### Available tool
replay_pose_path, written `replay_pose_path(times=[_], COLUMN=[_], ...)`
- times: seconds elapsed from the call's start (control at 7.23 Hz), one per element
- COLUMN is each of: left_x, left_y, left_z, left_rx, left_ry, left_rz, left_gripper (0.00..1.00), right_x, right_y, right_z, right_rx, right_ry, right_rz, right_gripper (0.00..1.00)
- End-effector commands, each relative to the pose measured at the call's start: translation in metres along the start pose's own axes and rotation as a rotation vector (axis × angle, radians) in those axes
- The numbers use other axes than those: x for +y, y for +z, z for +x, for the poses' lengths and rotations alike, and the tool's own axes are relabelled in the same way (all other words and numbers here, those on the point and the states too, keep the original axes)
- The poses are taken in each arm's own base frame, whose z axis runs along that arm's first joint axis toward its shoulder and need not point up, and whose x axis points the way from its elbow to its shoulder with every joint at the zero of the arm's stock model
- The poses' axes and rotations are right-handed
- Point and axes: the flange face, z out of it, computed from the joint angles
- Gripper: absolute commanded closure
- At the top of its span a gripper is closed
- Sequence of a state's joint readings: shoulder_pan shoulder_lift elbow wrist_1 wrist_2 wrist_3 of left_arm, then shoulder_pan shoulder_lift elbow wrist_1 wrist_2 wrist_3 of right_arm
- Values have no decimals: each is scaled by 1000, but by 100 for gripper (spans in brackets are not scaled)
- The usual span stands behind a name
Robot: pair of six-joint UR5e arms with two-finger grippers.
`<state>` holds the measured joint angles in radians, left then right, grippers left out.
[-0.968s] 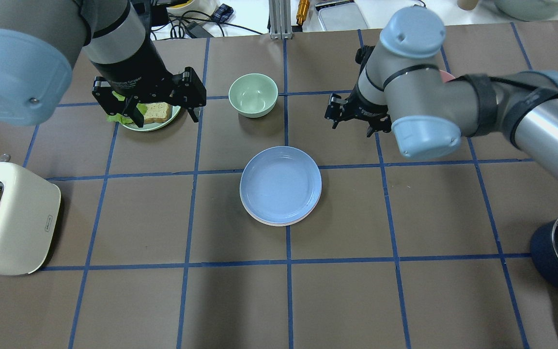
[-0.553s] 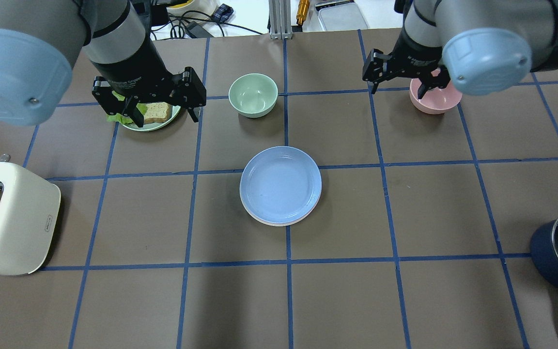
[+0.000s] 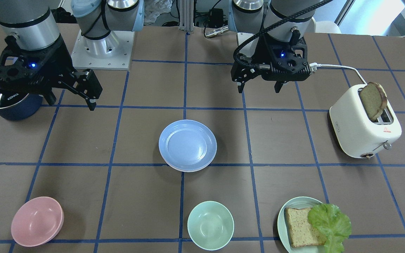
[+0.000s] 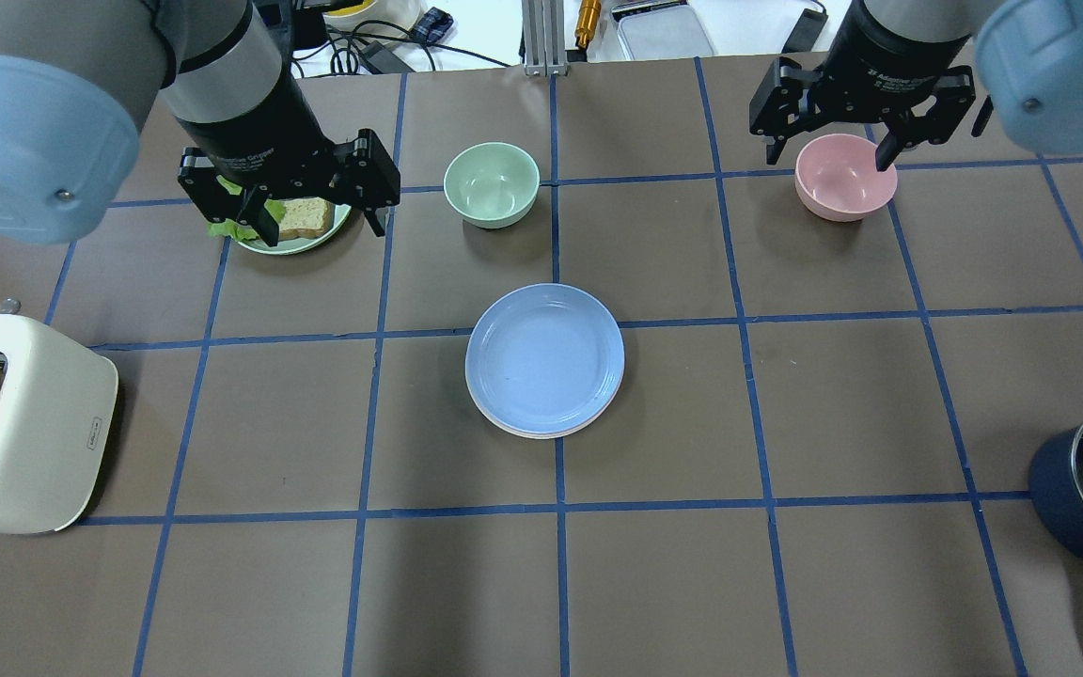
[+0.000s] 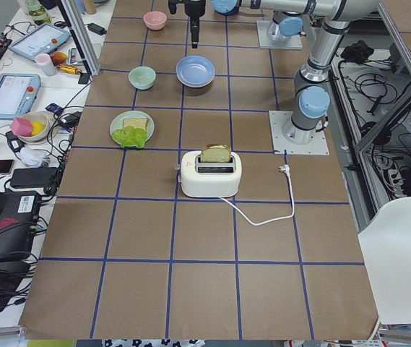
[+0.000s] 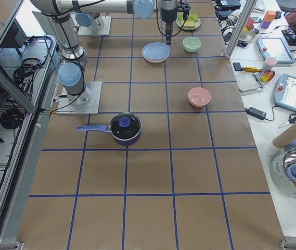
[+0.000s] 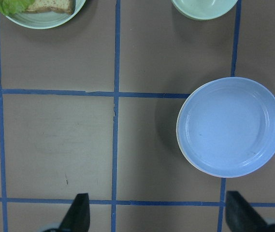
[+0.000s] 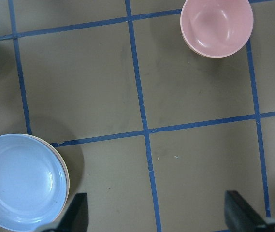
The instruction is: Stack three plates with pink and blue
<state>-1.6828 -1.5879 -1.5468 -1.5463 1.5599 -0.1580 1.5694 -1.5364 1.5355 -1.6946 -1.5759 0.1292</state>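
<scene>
Mint bowl (image 4: 491, 184) stands nearest the plate stack (image 4: 544, 360), well apart.

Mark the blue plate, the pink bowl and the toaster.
blue plate (image 4: 544, 359), overhead exterior view, centre of its flat well.
pink bowl (image 4: 844, 193), overhead exterior view, inside of the bowl.
toaster (image 3: 359, 128), exterior front-facing view, its cream side wall.

– Where do the plates sit?
– Stacked flat in the middle of the scene. The light blue plate (image 4: 544, 357) lies on top, right way up.
– And under it?
– Only a pale pinkish-cream rim (image 4: 532, 435) shows at its near edge – how many lie there, I cannot tell.
</scene>
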Motion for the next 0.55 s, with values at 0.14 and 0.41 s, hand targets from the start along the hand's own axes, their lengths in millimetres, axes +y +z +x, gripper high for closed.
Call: replay_pose_path(times=[0.14,0.41], left_x=[-1,-1], left_y=[0,-1], left_z=[0,-1], left_rx=[1,0], left_ry=[-2,-2], left_rz=[1,2], left_gripper=[0,0], right_x=[3,4], right_y=[-4,2], right_z=[-1,-1], right_rx=[-7,-4], right_ry=[-2,-2], right_rz=[-1,-12], right_gripper=[0,0])
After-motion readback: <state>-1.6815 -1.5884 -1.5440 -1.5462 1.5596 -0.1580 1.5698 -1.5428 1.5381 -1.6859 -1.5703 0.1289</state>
